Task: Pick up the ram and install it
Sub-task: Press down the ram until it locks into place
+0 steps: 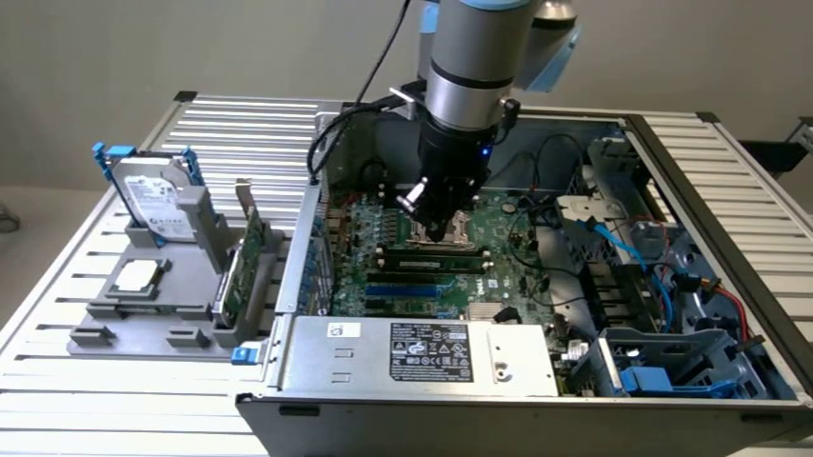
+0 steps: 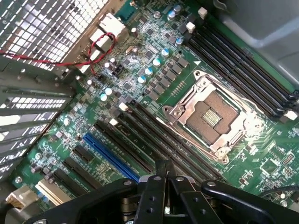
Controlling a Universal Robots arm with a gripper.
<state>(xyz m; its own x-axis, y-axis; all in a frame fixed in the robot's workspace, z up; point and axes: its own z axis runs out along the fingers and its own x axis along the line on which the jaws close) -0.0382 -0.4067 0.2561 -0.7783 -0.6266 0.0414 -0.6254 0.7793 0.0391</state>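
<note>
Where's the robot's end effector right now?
In the exterior view, the end effector hangs shut inside the open computer case, close over the green motherboard, beside the silver processor socket.

Slatted metal table (image 1: 242,133) carries everything. Open computer case (image 1: 420,367) rests on it, toward exterior view's right. Grey parts holder (image 1: 140,319) sits on table at exterior view's left — just beside case. Hard drive (image 1: 155,198) stands upright in holder; green card (image 1: 251,249) stands on edge in slot; small square chip (image 1: 136,276) lies flat.
</note>
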